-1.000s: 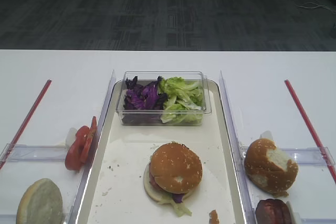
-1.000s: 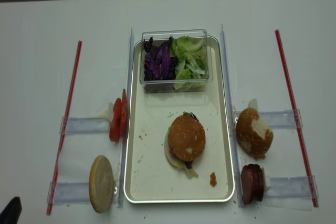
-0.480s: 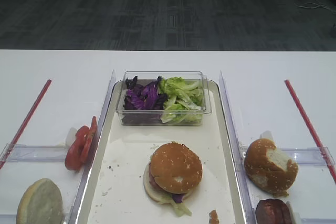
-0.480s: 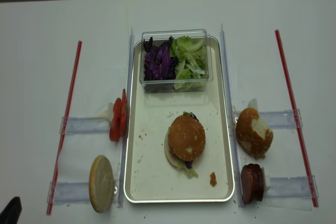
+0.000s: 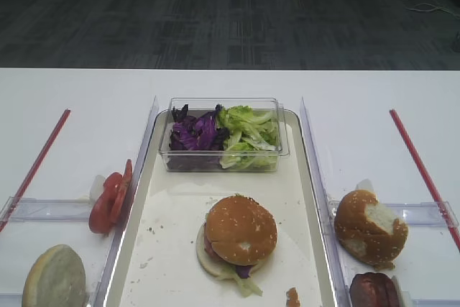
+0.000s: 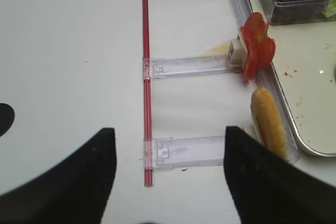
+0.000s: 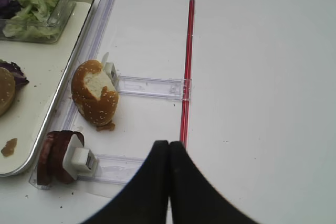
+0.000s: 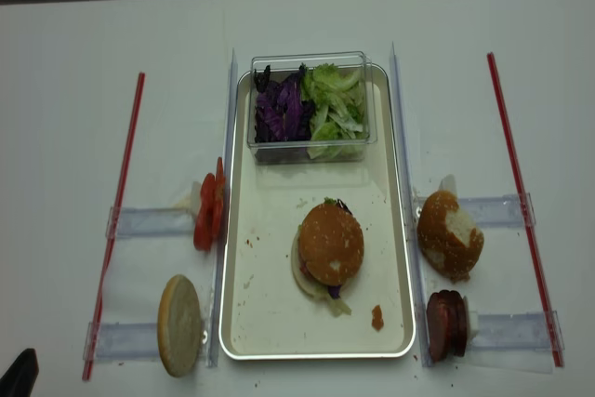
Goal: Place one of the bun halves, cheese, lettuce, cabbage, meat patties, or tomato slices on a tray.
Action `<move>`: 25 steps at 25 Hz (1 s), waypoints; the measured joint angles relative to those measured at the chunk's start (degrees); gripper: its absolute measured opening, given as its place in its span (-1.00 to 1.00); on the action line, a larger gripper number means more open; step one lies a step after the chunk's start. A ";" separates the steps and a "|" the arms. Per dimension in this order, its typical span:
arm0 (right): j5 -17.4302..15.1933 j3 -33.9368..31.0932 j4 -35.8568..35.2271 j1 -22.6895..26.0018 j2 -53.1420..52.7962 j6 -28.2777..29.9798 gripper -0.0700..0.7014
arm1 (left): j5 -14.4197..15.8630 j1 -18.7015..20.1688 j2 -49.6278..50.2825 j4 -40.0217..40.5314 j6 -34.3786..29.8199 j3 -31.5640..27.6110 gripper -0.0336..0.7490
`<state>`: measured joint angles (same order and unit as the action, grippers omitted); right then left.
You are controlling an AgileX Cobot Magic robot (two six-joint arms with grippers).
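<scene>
The tray (image 8: 270, 295) holds a stacked burger topped by the seeded bun half (image 8: 332, 244) (image 5: 241, 229). A clear tub on its far end holds cabbage (image 8: 279, 113) and lettuce (image 8: 335, 113). Tomato slices (image 8: 209, 211) (image 6: 257, 51) stand left of the tray. Meat patties (image 8: 446, 324) (image 7: 52, 156) stand on its right. Cheese is out of view. My right gripper (image 7: 169, 145) is shut and empty, over the table right of the patties. My left gripper (image 6: 168, 129) is open and empty above a clear holder, left of the tray.
A pale bun half (image 8: 180, 324) (image 6: 268, 124) stands on edge left of the tray. A seeded bun with a torn white patch (image 8: 450, 235) (image 7: 94, 93) sits on the right. Red strips (image 8: 125, 202) (image 8: 516, 183) and clear holders (image 8: 149, 222) flank the tray.
</scene>
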<state>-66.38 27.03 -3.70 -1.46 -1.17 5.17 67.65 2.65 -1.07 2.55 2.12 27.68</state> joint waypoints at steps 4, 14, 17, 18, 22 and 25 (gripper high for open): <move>0.00 0.00 0.00 0.00 0.00 -0.11 -0.76 | 0.00 0.00 0.00 0.00 0.00 0.00 0.16; 0.00 0.00 0.00 0.00 0.00 -0.11 -0.76 | 0.00 0.00 0.00 0.00 0.00 0.00 0.16; 0.00 0.00 0.00 0.00 0.00 -0.11 -0.76 | 0.00 0.00 0.00 0.00 0.00 0.00 0.16; 0.00 0.00 0.00 0.00 0.00 -0.11 -0.76 | 0.00 0.00 0.00 0.00 0.00 0.00 0.16; 0.00 0.00 0.00 0.00 0.00 -0.11 -0.76 | 0.00 0.00 0.00 0.00 0.00 0.00 0.16; 0.00 0.00 0.00 0.00 0.00 -0.11 -0.76 | 0.00 0.00 0.00 0.00 0.00 0.00 0.16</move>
<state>-66.38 27.03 -3.70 -1.46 -1.17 5.06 67.65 2.65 -1.07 2.55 2.12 27.68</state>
